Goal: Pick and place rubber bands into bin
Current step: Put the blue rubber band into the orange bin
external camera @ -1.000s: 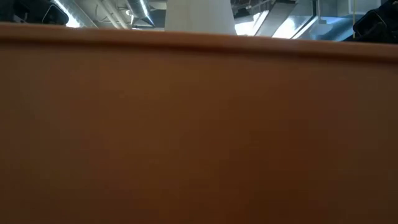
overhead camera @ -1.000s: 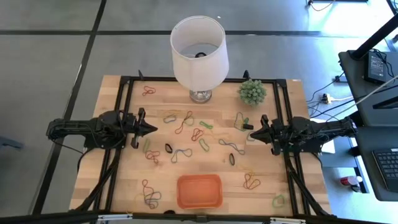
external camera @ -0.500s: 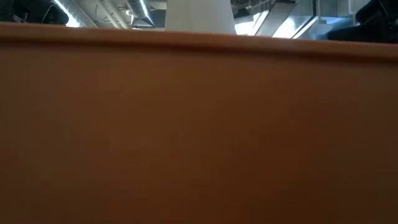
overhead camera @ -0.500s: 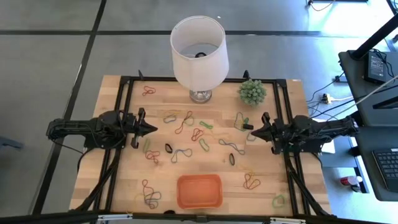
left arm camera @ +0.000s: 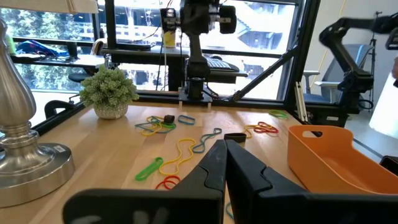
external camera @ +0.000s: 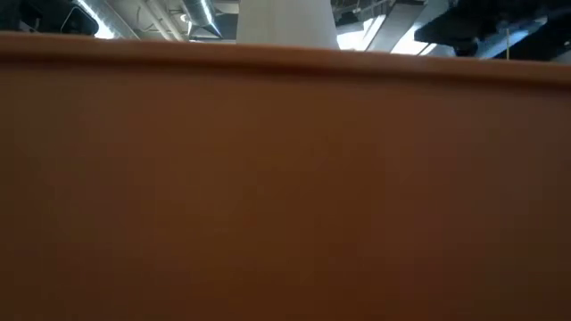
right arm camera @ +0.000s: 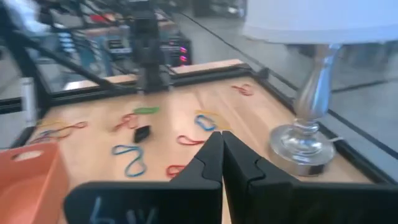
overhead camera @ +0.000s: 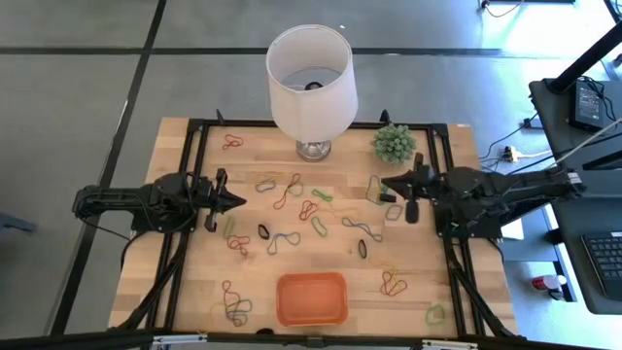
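Surface (overhead camera: 175, 292): a pale wooden top inside a black frame, seen from overhead with an arm at each side.
Lamp (overhead camera: 311, 78): white shade on a silver base, standing at the far middle edge of the surface.
Bin (overhead camera: 312, 298): orange tray at the near middle edge, well apart from both tools; its wall fills the low view (external camera: 285, 178).
Potted plant (overhead camera: 394, 143): small and green, at the far right, just beside the right arm.
Left tool (overhead camera: 236, 201): fingers pressed together and holding nothing, over the left part of the surface; loops lie just ahead of its tip.
Right tool (overhead camera: 386, 181): fingers likewise closed and empty, over the right far part, near the plant, with yellow and green loops right at its tip.
Rubber bands (overhead camera: 292, 190): red, green, blue, black and yellow loops scattered over the middle of the surface, between the two tools, with more near the front corners; all lie outside the bin.
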{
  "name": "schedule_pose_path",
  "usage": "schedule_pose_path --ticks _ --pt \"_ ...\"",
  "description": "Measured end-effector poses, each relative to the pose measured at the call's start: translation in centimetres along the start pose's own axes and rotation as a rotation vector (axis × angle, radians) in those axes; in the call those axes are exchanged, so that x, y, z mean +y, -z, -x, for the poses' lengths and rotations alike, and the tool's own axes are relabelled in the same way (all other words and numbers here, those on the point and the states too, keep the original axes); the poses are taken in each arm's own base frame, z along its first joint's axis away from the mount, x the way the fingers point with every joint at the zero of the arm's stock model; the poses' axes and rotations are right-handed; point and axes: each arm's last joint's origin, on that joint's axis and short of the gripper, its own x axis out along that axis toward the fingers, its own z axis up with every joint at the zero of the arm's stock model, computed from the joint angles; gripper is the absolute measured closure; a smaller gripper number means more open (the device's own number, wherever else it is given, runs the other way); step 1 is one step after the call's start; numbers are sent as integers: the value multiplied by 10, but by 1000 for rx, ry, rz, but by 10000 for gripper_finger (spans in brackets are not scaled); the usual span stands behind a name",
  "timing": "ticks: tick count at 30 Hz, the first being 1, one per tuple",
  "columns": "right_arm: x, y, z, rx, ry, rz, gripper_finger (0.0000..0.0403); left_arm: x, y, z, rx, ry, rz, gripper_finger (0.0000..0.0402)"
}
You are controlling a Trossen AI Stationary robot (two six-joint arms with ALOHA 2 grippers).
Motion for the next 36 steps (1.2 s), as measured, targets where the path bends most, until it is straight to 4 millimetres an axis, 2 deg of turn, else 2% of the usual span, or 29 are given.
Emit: schedule_pose_path --ticks 3,8,12,16,20,28,36 --pt "7 -14 -15 96 84 -43 402 0 0 0 0 0 0 400" --pt "17 -23 -38 327 181 -118 401 0 0 0 0 0 0 400" --pt "24 -23 -52 535 286 -205 396 0 0 0 0 0 0 400" --pt "35 -22 -71 713 316 -205 398 0 0 0 0 0 0 400" --pt "48 -16 -93 823 350 -205 401 0 0 0 0 0 0 400" --pt "60 3 -139 901 377 -215 388 0 0 0 0 0 0 400" --pt "63 34 -153 1129 370 -291 367 0 0 0 0 0 0 400"
